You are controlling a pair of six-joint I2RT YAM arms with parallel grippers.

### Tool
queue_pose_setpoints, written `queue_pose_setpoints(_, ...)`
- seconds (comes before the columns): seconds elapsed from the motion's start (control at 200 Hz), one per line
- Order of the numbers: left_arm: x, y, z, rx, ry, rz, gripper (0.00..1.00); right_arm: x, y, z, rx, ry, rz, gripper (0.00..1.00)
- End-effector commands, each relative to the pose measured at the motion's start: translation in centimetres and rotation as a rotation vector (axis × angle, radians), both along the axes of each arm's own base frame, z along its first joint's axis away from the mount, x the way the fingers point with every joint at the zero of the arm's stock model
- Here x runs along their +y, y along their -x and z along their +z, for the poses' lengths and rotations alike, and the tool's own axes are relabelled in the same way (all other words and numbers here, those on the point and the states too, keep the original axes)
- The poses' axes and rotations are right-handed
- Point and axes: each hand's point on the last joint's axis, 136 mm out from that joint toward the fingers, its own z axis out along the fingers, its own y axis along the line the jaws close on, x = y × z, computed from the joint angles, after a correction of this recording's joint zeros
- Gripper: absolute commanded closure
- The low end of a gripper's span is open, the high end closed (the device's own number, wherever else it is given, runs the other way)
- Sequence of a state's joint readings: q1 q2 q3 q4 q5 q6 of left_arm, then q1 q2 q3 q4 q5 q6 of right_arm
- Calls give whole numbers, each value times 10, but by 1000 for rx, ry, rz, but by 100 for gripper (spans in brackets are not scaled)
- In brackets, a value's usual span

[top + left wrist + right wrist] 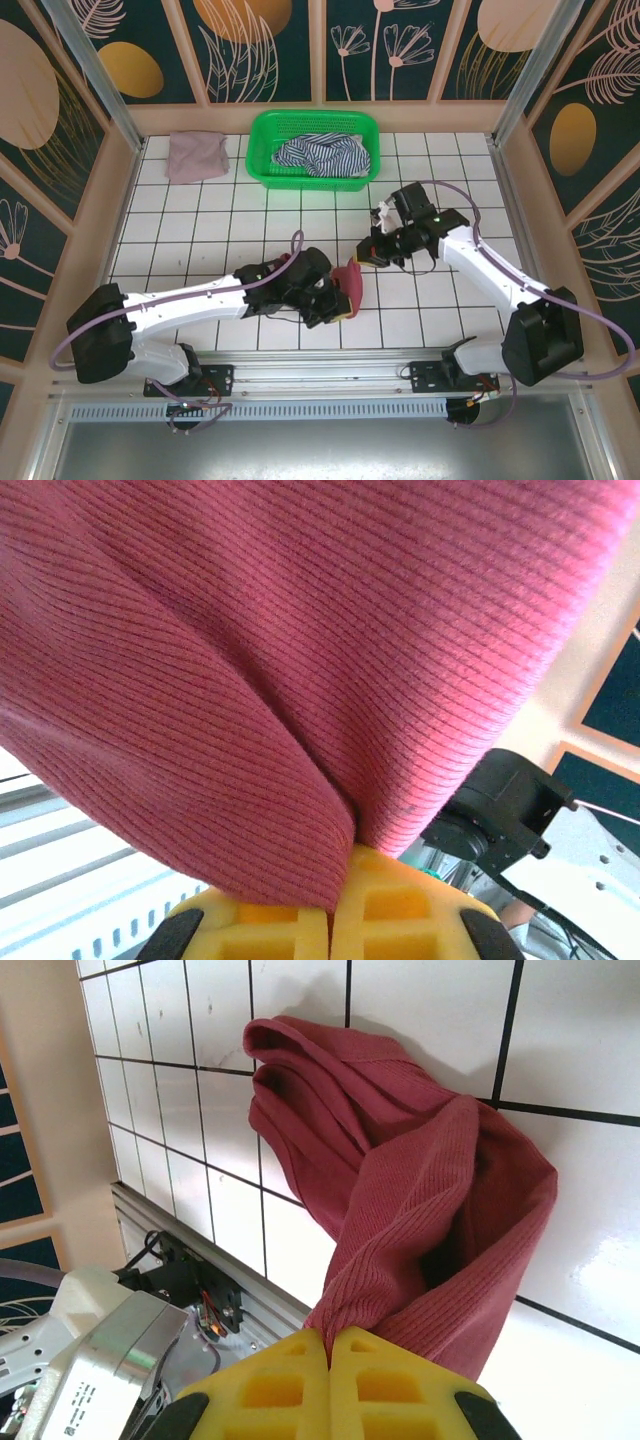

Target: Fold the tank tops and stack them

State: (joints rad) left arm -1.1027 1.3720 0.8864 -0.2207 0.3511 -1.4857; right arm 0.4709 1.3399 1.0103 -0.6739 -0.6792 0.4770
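The dark red tank top (350, 275) is bunched up near the middle of the desk (200, 250), towards its near edge, and is caught between the two arms. The left pincer (335, 300) grips it from the near-left side. In the left wrist view its yellow pads (270, 925) are pressed together with a fold of the ribbed red cloth (300, 680) gathered into the seam between them. The right pincer (372, 255) holds the top from the far-right side. In the right wrist view its yellow pads (270, 1390) are likewise closed tight on a pinch of the cloth (400, 1190), which trails away in loose folds over the white tiles. The mauve-pink tank top (195, 155) lies folded flat at the far left corner of the desk, well apart from both arms. Just to its right stands the green basket (262, 130), against the far edge, with the striped tank top (320, 155) crumpled inside it.
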Motion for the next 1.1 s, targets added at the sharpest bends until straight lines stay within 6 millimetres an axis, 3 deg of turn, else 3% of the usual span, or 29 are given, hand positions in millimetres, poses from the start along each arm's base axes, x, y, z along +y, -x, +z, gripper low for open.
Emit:
queue_pose_setpoints(0.0, 23, -12, 3, 12, 16, 88, 95, 19, -15, 11, -37, -28, 25, 100)
queue_pose_setpoints(0.185, 58, -35, -4, 21, 3, 145, 93, 66, -31, 1, 3, -24, 63, 100)
queue_pose_setpoints(0.355, 110, -53, -16, 20, -40, 240, 94, 101, -51, -13, 30, -19, 53, 100)
queue_pose_setpoints(0.581, 143, -81, -42, 8, -75, 276, 92, 136, -77, -39, 24, -28, 33, 100)
queue_pose_setpoints(0.756, 179, -102, -61, -10, -211, 297, 89, 154, -95, -59, 14, -49, -2, 100)
queue_pose_setpoints(0.921, 189, -107, -75, 3, -301, 274, 85, 166, -108, -72, -3, -55, -15, 96)
queue_pose_setpoints(1.036, 197, -119, -71, -21, -321, 295, 82, 166, -117, -80, -19, -53, -38, 93)
queue_pose_setpoints(1.096, 204, -125, -68, -37, -368, 299, 73, 167, -123, -78, -35, -62, -50, 87)
